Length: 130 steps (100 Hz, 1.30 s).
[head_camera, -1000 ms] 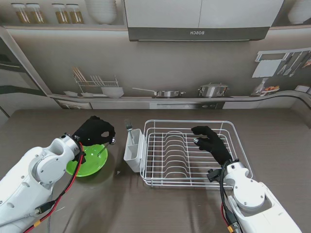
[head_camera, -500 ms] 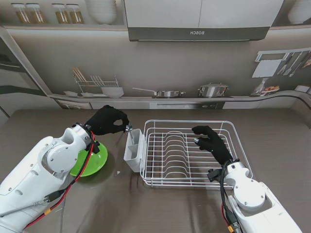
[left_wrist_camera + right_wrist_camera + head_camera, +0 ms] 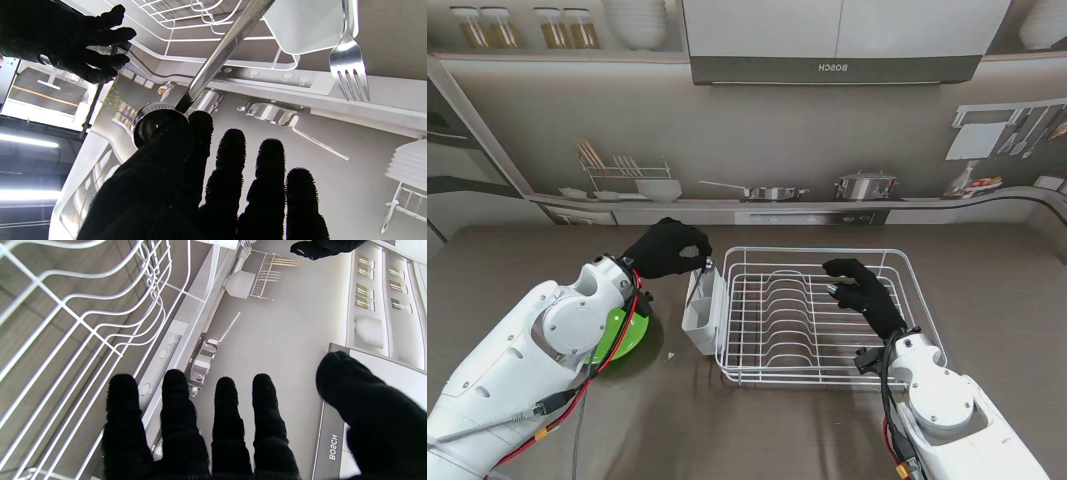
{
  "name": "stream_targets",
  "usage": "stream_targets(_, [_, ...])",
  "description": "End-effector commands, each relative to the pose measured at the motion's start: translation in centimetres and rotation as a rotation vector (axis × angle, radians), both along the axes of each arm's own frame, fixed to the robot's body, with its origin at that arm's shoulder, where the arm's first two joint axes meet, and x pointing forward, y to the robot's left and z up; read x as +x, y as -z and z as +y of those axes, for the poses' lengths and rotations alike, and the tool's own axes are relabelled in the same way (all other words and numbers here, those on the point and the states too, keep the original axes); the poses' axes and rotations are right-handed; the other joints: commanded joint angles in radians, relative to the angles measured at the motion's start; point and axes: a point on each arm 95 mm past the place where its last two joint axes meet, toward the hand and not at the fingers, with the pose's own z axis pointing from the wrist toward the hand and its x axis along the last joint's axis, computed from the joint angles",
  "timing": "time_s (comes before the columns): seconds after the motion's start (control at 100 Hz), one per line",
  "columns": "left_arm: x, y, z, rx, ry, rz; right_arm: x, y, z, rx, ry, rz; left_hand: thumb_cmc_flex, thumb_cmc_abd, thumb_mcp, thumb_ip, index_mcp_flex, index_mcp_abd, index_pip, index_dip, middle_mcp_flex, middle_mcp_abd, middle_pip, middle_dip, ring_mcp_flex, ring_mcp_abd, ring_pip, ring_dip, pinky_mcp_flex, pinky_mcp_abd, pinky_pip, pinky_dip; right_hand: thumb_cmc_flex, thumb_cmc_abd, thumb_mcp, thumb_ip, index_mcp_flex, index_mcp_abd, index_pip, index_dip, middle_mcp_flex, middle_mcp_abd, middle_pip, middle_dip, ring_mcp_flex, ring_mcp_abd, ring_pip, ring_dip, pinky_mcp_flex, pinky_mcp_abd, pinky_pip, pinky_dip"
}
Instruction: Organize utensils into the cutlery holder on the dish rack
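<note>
My left hand (image 3: 670, 250) is shut on a metal spoon (image 3: 696, 285), pinched near its bowl, with the handle pointing down toward the white cutlery holder (image 3: 700, 318) on the left end of the white wire dish rack (image 3: 827, 340). In the left wrist view the spoon (image 3: 213, 60) runs from my fingers (image 3: 230, 156) toward the holder (image 3: 300, 30), where a fork (image 3: 348, 56) stands tines up. My right hand (image 3: 864, 296) hovers open over the rack's right half, holding nothing; its fingers (image 3: 176, 413) spread beside the rack wires (image 3: 83, 310).
A green bowl (image 3: 624, 338) sits on the brown table to the left of the holder, partly hidden by my left forearm. A small white speck (image 3: 667, 354) lies in front of the holder. A printed kitchen backdrop rises behind the table.
My left hand has carried the spoon from above the green bowl to the right, up to the cutlery holder. The right hand has stayed over the rack.
</note>
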Motion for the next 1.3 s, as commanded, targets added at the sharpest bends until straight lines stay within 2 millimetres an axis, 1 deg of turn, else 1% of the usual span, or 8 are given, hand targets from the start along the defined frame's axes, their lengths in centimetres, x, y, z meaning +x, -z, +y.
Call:
stream_targets(0.0, [-0.4,0.5,-0.5,-0.005,0.009,0.022,-0.2,0.0,0.4,0.004,-0.017,0.005,0.083,0.083,0.009,0.016,0.036,-0.037,0.067,0.03,-0.001,0.012,-0.01,-0.013,-0.019,0.013,0.004,0.017,-0.02,0.014,-0.016,0.012,-0.028,0.02,-0.017,0.032,-0.024,-0.003,0.007,-0.026,-0.003,0.002,-0.009,-0.003,0.018,-0.001,-0.01,0.004,0.004,-0.023,-0.017,0.023])
stream_targets(0.4, [-1.2,1.2,-0.9,-0.041,-0.005,0.052,-0.3,0.1,0.6,0.005,-0.022,0.007,0.1,0.091,-0.024,0.029,0.041,-0.023,0.05,0.027,-0.002,0.021,-0.014,-0.043,-0.026,0.021,0.001,0.019,-0.02,0.012,-0.03,0.023,-0.029,0.022,-0.018,0.032,-0.026,-0.003,0.006,-0.026,-0.005,0.001,-0.009,-0.003,0.019,-0.001,-0.01,0.005,0.005,-0.022,-0.017,0.023])
stream_targets(0.83, [-0.9,4.8,-0.8,-0.021,-0.036,0.122,-0.3,0.0,0.4,0.01,-0.019,0.012,0.115,0.065,-0.044,0.052,0.062,-0.021,-0.008,-0.052,-0.005,0.033,-0.029,-0.112,-0.039,0.03,-0.003,0.017,-0.027,0.0,-0.049,0.031,-0.028,0.023,-0.018,0.032,-0.024,-0.003,0.007,-0.026,-0.004,0.001,-0.009,-0.003,0.02,0.0,-0.009,0.005,0.003,-0.023,-0.018,0.023])
stream_targets(0.92, [-0.9,5.2,-0.8,-0.005,-0.038,0.129,-0.3,0.0,0.4,0.009,-0.019,0.012,0.112,0.049,-0.045,0.059,0.069,-0.022,-0.031,-0.092,-0.006,0.034,-0.036,-0.133,-0.044,0.029,-0.01,0.012,-0.031,-0.005,-0.059,0.031,-0.029,0.023,-0.018,0.032,-0.025,-0.004,0.007,-0.026,-0.004,0.002,-0.009,-0.003,0.021,0.0,-0.009,0.005,0.004,-0.022,-0.017,0.024])
stream_targets(1.01, [-0.9,5.6,-0.6,0.02,-0.038,0.127,-0.3,0.0,0.4,0.01,-0.019,0.011,0.104,0.038,-0.044,0.064,0.072,-0.017,-0.083,-0.166,-0.009,0.032,-0.048,-0.156,-0.046,0.024,-0.018,0.005,-0.031,-0.011,-0.066,0.031,-0.028,0.021,-0.018,0.032,-0.025,-0.004,0.007,-0.026,-0.003,0.002,-0.009,-0.003,0.022,0.001,-0.009,0.005,0.004,-0.022,-0.017,0.024])
stream_targets(1.09, [-1.0,5.8,-0.6,0.025,-0.037,0.133,-0.2,0.0,0.4,0.01,-0.019,0.011,0.092,0.027,-0.042,0.066,0.043,0.008,-0.148,-0.221,-0.016,0.035,-0.063,-0.177,-0.052,0.025,-0.027,-0.001,-0.033,-0.012,-0.074,0.029,-0.029,0.023,-0.018,0.032,-0.024,-0.003,0.007,-0.026,-0.004,0.002,-0.009,-0.003,0.021,-0.001,-0.009,0.005,0.004,-0.022,-0.017,0.023])
stream_targets(1.22, [-1.0,5.9,-0.4,0.036,-0.038,0.128,-0.3,-0.1,0.5,0.009,-0.02,0.011,0.083,-0.012,-0.03,0.067,0.01,0.026,-0.215,-0.251,-0.025,0.035,-0.075,-0.198,-0.059,0.021,-0.035,-0.006,-0.036,-0.018,-0.083,0.025,-0.029,0.022,-0.018,0.032,-0.024,-0.002,0.007,-0.027,-0.004,0.001,-0.009,-0.003,0.022,0.0,-0.009,0.005,0.004,-0.023,-0.017,0.024])
stream_targets(1.29, [-1.0,5.8,-0.3,0.055,-0.034,0.121,-0.3,-0.2,0.5,0.01,-0.019,0.011,0.047,-0.045,0.018,0.055,-0.01,0.038,-0.297,-0.257,-0.035,0.035,-0.087,-0.229,-0.066,0.017,-0.046,-0.015,-0.038,-0.023,-0.095,0.022,-0.029,0.022,-0.018,0.032,-0.024,-0.002,0.007,-0.027,-0.004,0.002,-0.009,-0.003,0.021,0.0,-0.009,0.005,0.003,-0.022,-0.018,0.024])
